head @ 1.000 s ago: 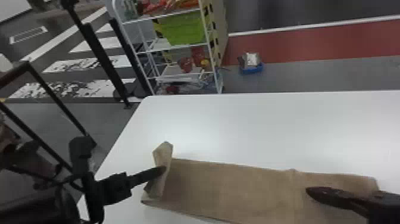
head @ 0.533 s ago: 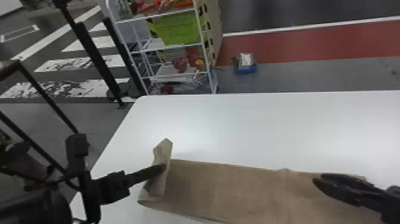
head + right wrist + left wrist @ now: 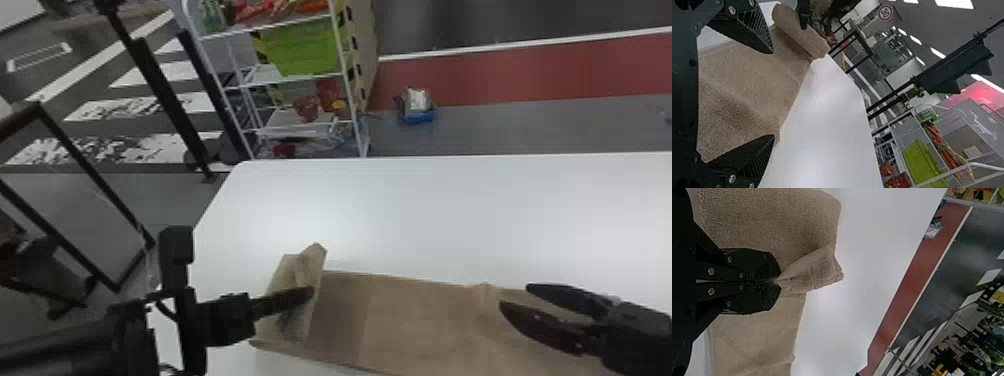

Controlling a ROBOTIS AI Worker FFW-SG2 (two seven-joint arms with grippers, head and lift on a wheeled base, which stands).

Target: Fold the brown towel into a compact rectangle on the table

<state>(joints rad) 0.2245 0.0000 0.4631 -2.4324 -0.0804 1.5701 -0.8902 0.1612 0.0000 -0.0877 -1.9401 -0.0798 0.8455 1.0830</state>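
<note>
The worktop (image 3: pixel 450 210) before me is smooth and white, with a rounded far-left corner. Past it stands a white wire shelf (image 3: pixel 346 75) with a lime-green bin (image 3: pixel 300 50); right of that, a small blue tray (image 3: pixel 419 118) sits on the grey floor (image 3: pixel 525 130), near a dull red strip (image 3: pixel 500 77).

The brown towel (image 3: pixel 410 310) lies along the near part of the worktop, its long axis running left to right and slanting a little towards me at the right. Its left end stands up in a crumpled flap — my left gripper (image 3: pixel 309 292) has it pinched, fingers clenched on the cloth. My right gripper (image 3: pixel 516 297) is over the towel's right part, fingers parted and gripping nothing; whether they touch it, I can't tell.

The cloth is matte and pebbly in weave — a long strip, with a small pucker on its far edge.
</note>
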